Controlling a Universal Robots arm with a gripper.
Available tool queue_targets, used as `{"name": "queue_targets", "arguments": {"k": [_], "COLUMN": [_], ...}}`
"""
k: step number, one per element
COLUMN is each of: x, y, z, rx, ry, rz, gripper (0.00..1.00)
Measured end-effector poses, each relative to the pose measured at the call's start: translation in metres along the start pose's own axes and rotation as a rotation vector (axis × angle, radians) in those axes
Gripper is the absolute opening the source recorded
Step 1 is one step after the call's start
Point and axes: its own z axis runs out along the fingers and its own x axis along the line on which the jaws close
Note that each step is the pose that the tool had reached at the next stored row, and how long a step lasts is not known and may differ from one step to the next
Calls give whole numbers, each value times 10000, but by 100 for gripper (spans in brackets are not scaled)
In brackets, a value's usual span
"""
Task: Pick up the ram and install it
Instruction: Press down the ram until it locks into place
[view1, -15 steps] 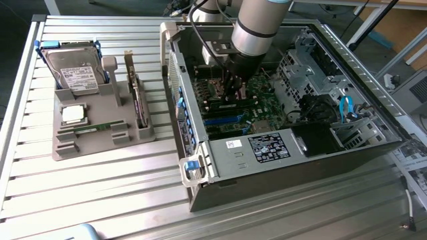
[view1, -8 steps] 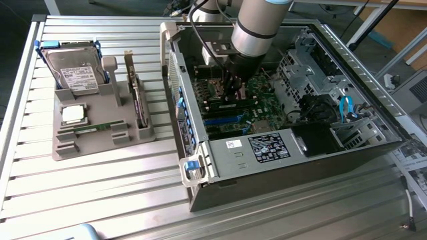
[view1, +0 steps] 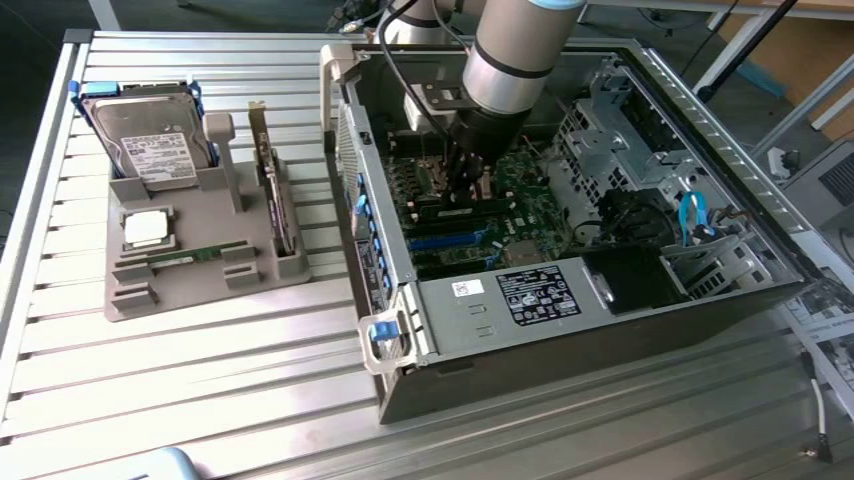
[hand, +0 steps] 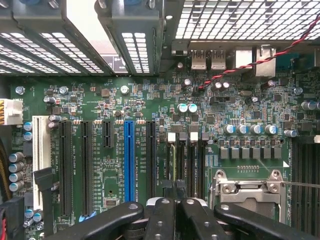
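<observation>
Slatted metal table (view1: 200, 380), open computer case (view1: 534, 300), claw (hand: 175, 210) closed above motherboard (hand: 150, 110), ram (view1: 187, 256) on tray (view1: 174, 290).

Table (view1: 200, 390): ribbed metal slats, silver; bears grey parts holder (view1: 200, 290) toward the exterior view's left; open computer case (view1: 561, 370) beside it toward the right.

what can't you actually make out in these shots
- Exterior view: the gripper fingertips and whatever lies between them, lost against the dark motherboard.
- Wrist view: whether other ram sits in a memory slot cannot be told.
- Exterior view: any print on the ram in the grey tray is too small to read.
</observation>
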Motion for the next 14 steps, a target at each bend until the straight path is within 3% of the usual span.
{"name": "queue_targets", "arguments": {"k": [14], "x": [11], "y": [0], "z": [9], "rx": [2], "ry": [-29], "rz": [-1], "gripper": [11]}}
